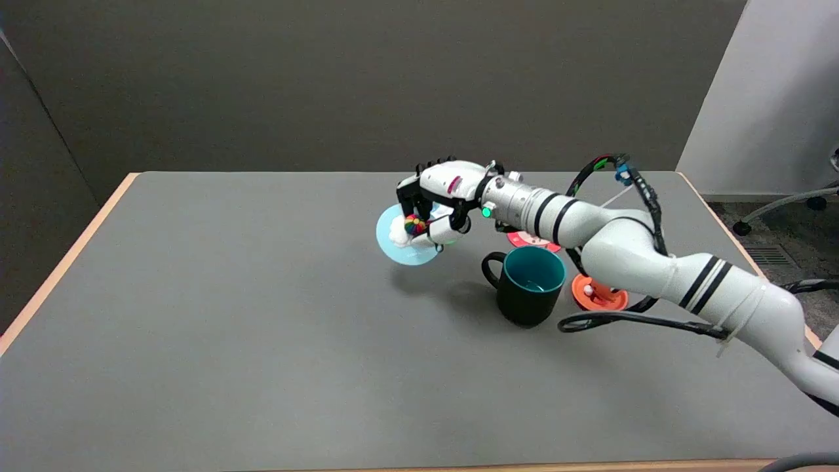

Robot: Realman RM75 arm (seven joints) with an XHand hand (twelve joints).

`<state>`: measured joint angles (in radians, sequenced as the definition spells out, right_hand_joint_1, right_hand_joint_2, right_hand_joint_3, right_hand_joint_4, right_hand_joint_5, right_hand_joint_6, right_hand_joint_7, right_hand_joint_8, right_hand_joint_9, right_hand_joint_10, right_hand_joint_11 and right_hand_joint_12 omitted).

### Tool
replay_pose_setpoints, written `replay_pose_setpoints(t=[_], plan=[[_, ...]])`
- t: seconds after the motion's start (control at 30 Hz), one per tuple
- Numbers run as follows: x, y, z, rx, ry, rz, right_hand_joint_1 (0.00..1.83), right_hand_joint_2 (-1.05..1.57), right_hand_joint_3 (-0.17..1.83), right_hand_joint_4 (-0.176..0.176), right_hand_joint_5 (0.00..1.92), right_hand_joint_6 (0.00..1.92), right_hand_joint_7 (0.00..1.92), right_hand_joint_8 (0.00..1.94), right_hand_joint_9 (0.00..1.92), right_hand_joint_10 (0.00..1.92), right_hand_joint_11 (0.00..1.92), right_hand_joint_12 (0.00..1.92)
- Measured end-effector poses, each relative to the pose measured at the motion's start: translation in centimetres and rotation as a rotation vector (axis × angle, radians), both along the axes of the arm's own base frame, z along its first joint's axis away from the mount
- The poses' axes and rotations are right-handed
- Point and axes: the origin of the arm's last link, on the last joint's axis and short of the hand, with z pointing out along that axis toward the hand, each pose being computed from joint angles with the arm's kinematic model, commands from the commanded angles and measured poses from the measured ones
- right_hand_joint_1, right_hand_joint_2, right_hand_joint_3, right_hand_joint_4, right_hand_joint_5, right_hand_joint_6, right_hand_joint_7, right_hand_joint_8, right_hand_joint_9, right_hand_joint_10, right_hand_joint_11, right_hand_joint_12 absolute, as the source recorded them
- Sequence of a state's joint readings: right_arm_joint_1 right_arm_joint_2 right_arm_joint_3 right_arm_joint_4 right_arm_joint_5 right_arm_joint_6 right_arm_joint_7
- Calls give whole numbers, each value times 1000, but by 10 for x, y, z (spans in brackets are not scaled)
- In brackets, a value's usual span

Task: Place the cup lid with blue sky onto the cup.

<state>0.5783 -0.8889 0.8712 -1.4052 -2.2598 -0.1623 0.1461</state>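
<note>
Toward the far side of the grey table (229, 328), the robot's right hand (438, 196) holds a pale blue disc, the sky lid (401, 239), lifted clear of the surface and tilted; its shadow falls on the table below. The fingers are closed around the lid's raised centre, a small white cloud with a multicoloured ball on top, which serves as a knob. The lid looks thin, light and fairly stiff; the knob seems the natural place to pinch it, though such a small, rounded hold could let the disc swing or slip. Just to the right, nearer the viewer, stands the dark cup (527, 285), open and teal inside, handle pointing left. The lid is near the cup but not yet over it. An orange lid (598, 295) lies beside the cup, and a red-and-white lid (532, 240) behind it, part hidden by the arm.
</note>
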Motion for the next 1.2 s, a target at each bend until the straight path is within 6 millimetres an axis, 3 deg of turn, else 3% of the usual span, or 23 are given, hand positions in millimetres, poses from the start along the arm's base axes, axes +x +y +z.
replay_pose_setpoints(t=[0.63, 1.2], plan=[[41, -9, 18, -3, 109, 2, 1158, 995, 500, 28, 723, 1520, 831, 1345, 690, 1194, 613, 293], [52, -8, 39, -36, 192, -108, 1172, 945, 555, 27, 760, 1487, 878, 1290, 754, 1204, 660, 333]])
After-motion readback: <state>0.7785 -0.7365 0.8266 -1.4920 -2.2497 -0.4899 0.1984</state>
